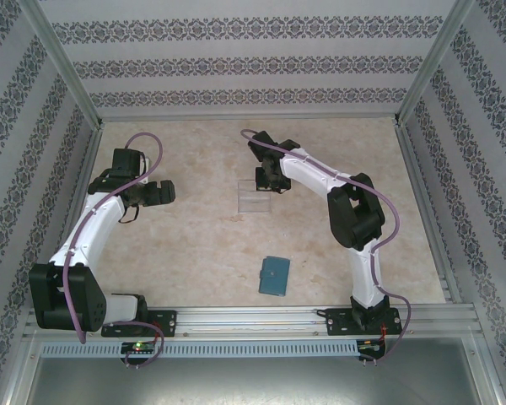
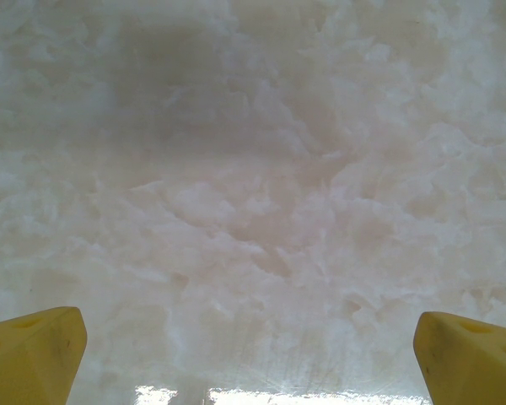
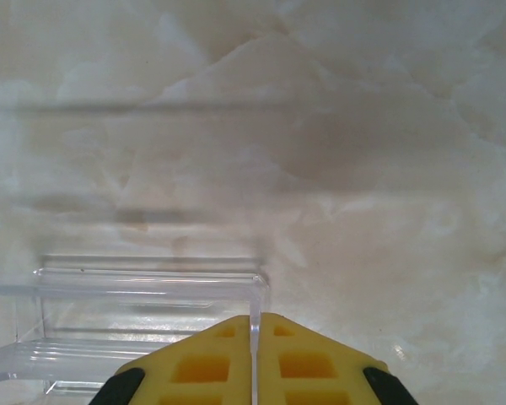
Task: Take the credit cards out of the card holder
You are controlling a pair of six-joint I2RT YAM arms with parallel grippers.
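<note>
Teal and soft, the card holder (image 1: 275,276) lies folded shut on the marbled table (image 1: 185,253), near the base of the right arm and well apart from both grippers. We judge that the credit cards are inside it, so the task is not yet begun.

What could go wrong from here? The right gripper (image 3: 255,363) is occupied with the clear plastic tray (image 3: 152,283), which is not the thing of the task. If it lifts or drags this light tray, the tray can tip or slide across the smooth table, perhaps toward the holder. The holder itself is a second risk. It is flat and soft, so a finger coming down on it may only push it along the table instead of opening the fold. One arm must probably pin it while the other opens it, otherwise the cards may stay inside or scatter.

Now the pincers. The right one is clenched, its yellow fingers pressed together, and the thin upright wall of the tray runs into the seam between them, so we judge it grasps that wall. The left gripper (image 2: 253,354) is spread wide over bare table, holding and touching nothing.
</note>
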